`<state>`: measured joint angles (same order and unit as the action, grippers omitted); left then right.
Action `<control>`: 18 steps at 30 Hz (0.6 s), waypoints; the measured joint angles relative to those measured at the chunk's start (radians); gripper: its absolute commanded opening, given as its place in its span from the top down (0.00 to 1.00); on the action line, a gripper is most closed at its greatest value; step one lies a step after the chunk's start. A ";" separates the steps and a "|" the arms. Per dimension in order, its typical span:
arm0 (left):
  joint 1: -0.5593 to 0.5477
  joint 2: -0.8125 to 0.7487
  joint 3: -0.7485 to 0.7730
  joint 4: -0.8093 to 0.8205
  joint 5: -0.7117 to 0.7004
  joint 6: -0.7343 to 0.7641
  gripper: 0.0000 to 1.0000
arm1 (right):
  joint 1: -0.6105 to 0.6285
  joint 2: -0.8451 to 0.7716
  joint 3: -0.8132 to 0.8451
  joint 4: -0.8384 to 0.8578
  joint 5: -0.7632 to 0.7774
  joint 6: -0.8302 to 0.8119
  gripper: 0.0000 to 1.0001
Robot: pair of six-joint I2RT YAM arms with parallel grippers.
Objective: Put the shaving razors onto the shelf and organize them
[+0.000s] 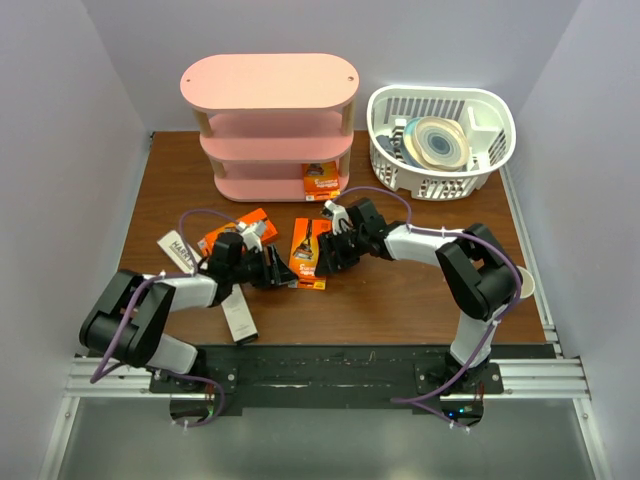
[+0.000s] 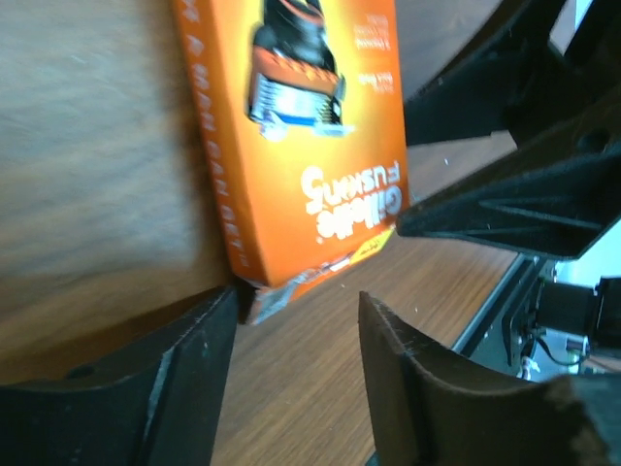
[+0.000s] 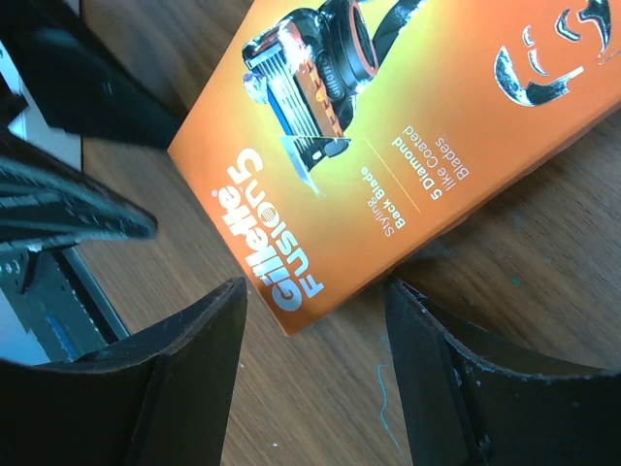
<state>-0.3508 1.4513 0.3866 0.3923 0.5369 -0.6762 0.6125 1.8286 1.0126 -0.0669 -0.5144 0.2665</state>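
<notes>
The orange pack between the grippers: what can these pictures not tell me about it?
- Top external: left gripper and right gripper cover edges of the orange pack; contact unclear.
- Left wrist: its upper end cut off by the frame; small print blurred.
- Right wrist: its far end cut off likewise.

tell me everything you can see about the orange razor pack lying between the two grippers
The orange razor pack is a flat rectangular carton printed with a black and orange razor and the words Gillette Fusion5. It lies face up on the brown table, in front of the pink shelf. The left gripper and right gripper, both open, each straddle a corner; contact is unclear.
</notes>
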 measured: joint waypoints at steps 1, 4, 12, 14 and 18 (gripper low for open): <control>-0.012 0.003 0.000 0.004 0.000 -0.003 0.44 | 0.000 0.001 0.000 0.002 0.000 0.005 0.37; -0.033 0.006 -0.003 0.010 0.000 -0.013 0.52 | -0.002 0.005 0.001 0.013 -0.001 0.025 0.37; -0.034 0.063 0.020 0.002 -0.040 -0.010 1.00 | -0.007 0.015 0.008 0.032 -0.002 0.041 0.37; -0.031 0.065 0.029 -0.005 -0.043 0.000 1.00 | -0.007 0.015 0.008 0.031 -0.001 0.041 0.37; -0.002 0.058 0.039 -0.010 -0.040 0.048 1.00 | -0.006 0.014 0.008 0.030 -0.001 0.034 0.37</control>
<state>-0.3531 1.5093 0.4252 0.3824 0.4965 -0.6281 0.6060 1.8423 1.0210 -0.0372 -0.5156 0.3000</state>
